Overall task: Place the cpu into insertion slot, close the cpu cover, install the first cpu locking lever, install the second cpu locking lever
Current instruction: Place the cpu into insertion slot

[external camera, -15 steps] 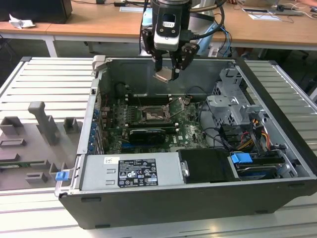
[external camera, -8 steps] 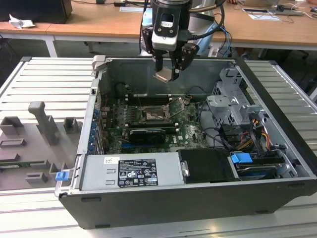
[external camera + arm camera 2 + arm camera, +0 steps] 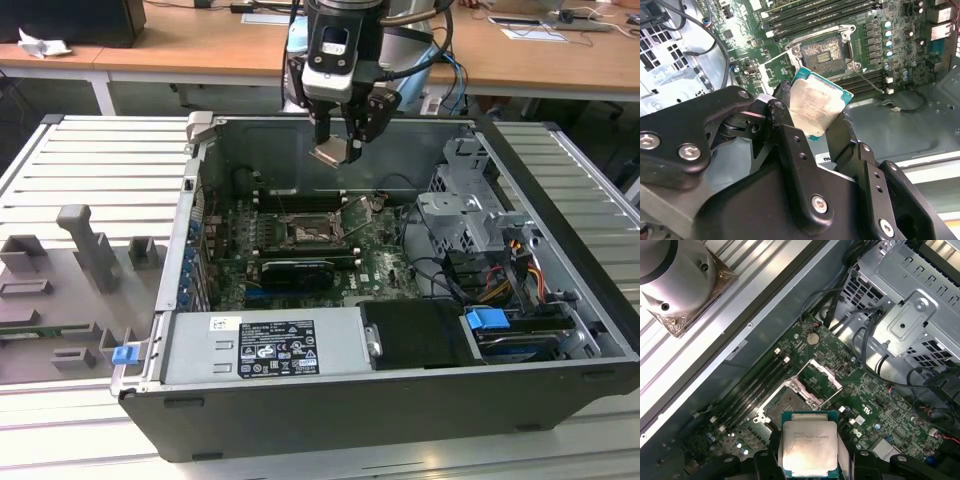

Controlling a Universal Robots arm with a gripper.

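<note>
Exterior view: the gripper hangs over the open computer case, its two fingers clamped on the cpu. The chip is in the air, well above the green board and apart from it. Taking the insertion slot as the dial's centre in this view, the gripper and chip sit at 12 o'clock, the long black card at 6 o'clock, the grey power supply further out at 6 o'clock, the metal drive cage at 3 o'clock, and the grey fixtures outside the case at 9 o'clock.

In both wrist views the cpu shows its silvery top, with a green edge round it, pinched by two opposite sides between the black fingers. It is tilted, not level with the board. Beyond it the insertion slot lies bare. In the first wrist view the cpu cover stands swung up, just beside the slot.
</note>
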